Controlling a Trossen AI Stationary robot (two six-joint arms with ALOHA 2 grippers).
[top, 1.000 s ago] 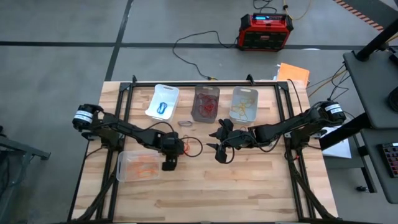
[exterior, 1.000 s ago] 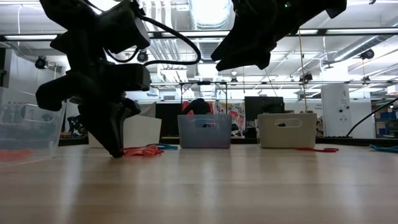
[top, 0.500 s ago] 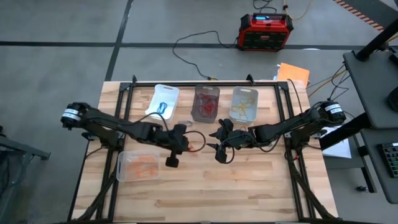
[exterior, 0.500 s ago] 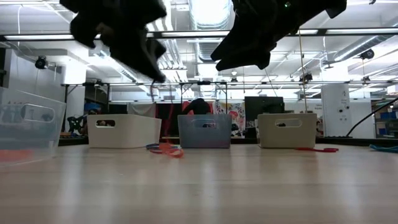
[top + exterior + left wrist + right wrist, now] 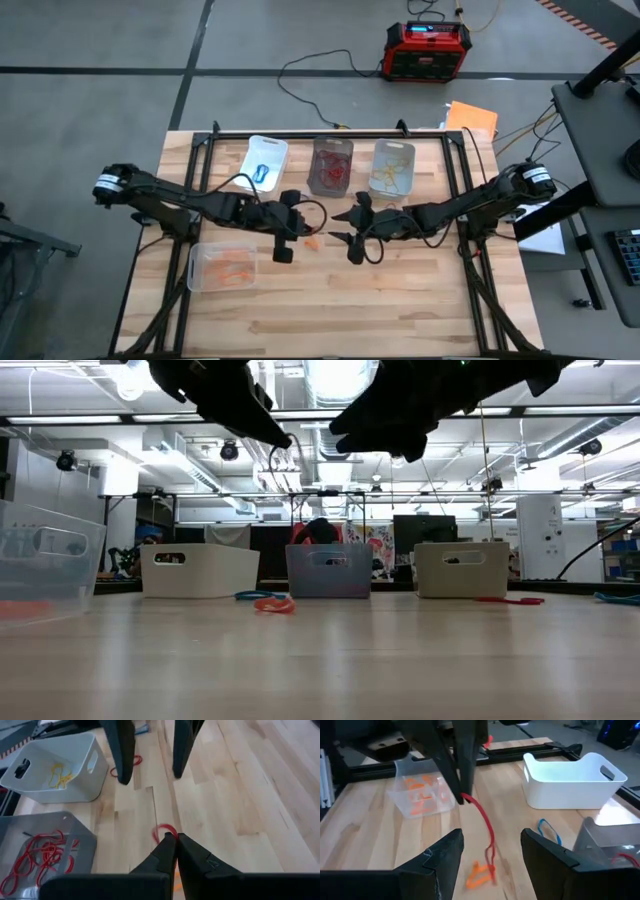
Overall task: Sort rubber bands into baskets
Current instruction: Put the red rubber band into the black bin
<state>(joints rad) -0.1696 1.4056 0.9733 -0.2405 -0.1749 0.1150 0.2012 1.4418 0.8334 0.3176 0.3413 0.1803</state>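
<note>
The left gripper pinches a red rubber band (light, limp, stretchy) by its end; the right gripper hangs open.

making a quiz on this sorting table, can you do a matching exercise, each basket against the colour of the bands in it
Baskets:
1. white basket
2. smoky basket
3. back right basket
4. front clear basket

Band colours:
a. orange
b. yellow
c. blue
d. red

Pairs: 1-c, 2-d, 3-b, 4-a
</note>
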